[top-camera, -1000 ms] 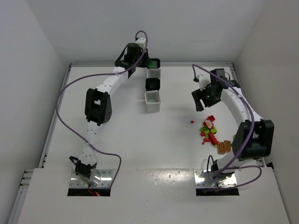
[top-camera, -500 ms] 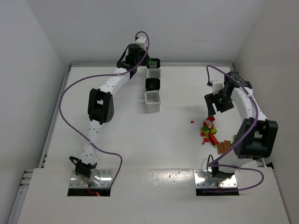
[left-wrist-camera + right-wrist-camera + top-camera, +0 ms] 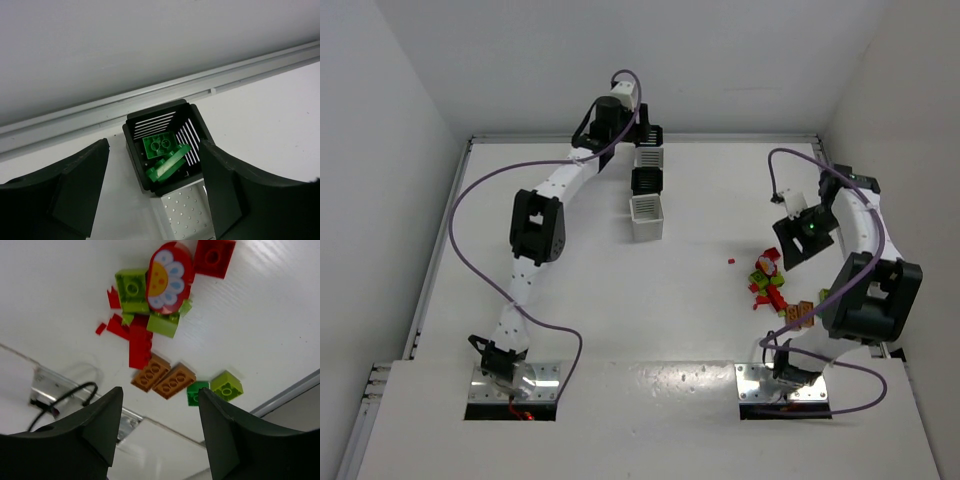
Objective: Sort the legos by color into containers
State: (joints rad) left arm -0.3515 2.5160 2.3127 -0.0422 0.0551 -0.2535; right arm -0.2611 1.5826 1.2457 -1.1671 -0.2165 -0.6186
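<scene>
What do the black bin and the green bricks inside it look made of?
Black bin: probably molded plastic, matte, given its thin, even slatted walls. Green bricks: hard plastic with a slight sheen, shown by crisp molded studs and bright edges.

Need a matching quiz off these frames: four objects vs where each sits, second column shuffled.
Column A
1. green bricks
2. orange plates
3. flower-print piece
4. white bin

Column B
a. resting on lime bricks
b. near end of its row
c. inside the far black bin
d. flat on the table, side by side

Pairs: 1-c, 2-d, 3-a, 4-b
</scene>
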